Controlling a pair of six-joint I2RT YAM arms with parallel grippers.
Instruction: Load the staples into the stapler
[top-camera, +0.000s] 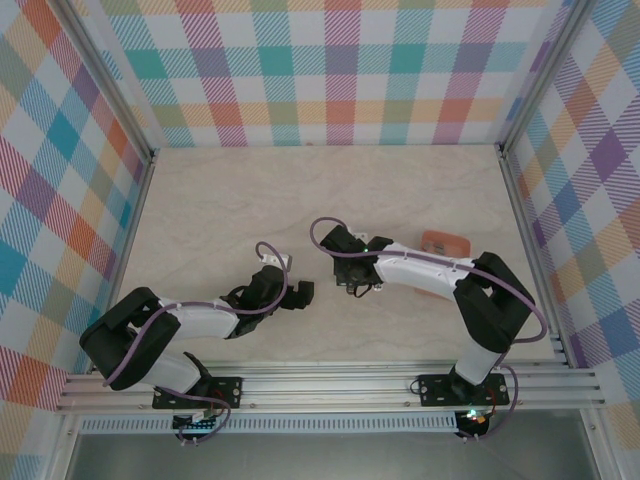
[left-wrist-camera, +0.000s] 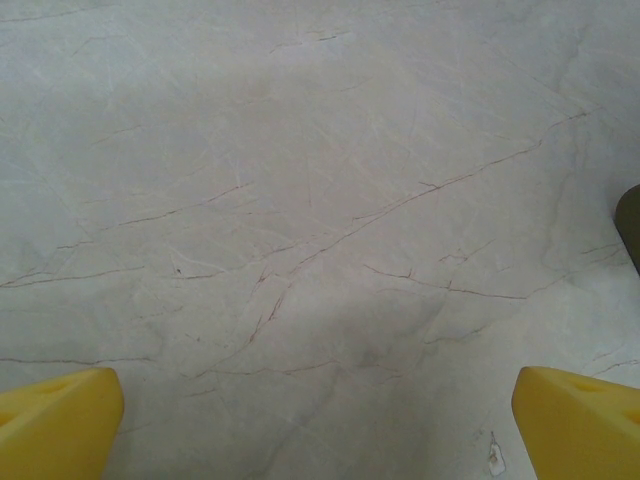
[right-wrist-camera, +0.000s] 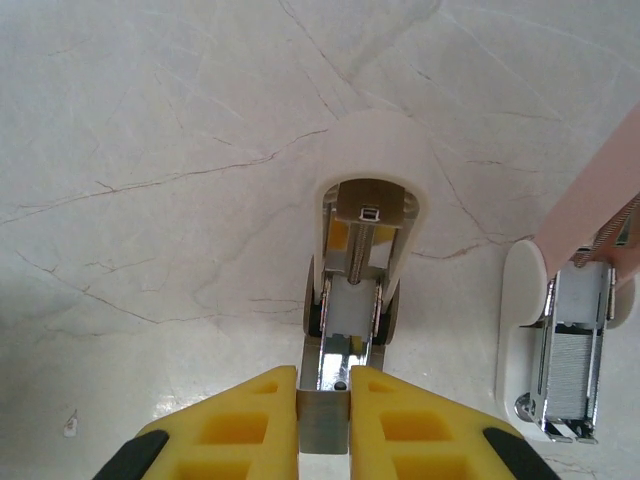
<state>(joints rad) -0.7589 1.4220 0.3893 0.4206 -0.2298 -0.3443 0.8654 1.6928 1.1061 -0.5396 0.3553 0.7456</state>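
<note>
Right wrist view: right gripper (right-wrist-camera: 323, 388) clamped together on the metal rail (right-wrist-camera: 338, 355) of the white stapler (right-wrist-camera: 375, 150); a pink-lidded stapler (right-wrist-camera: 560, 340) lies right. Left wrist view: left gripper (left-wrist-camera: 315, 400) apart above bare desk (left-wrist-camera: 300, 200).

We find the far half of the tabletop (top-camera: 330, 190) bare right up to the plaid walls (top-camera: 330, 70) along its far, left and right edges. Open surface lies between the spread left fingers (left-wrist-camera: 60, 420). Toward the right edge a salmon-orange tray (top-camera: 445, 242) stands in the way. The right fingers (right-wrist-camera: 250, 420) clamp the white stapler (right-wrist-camera: 365, 200); a second stapler (right-wrist-camera: 522, 300) just beside it leaves only a narrow bare strip between them.
</note>
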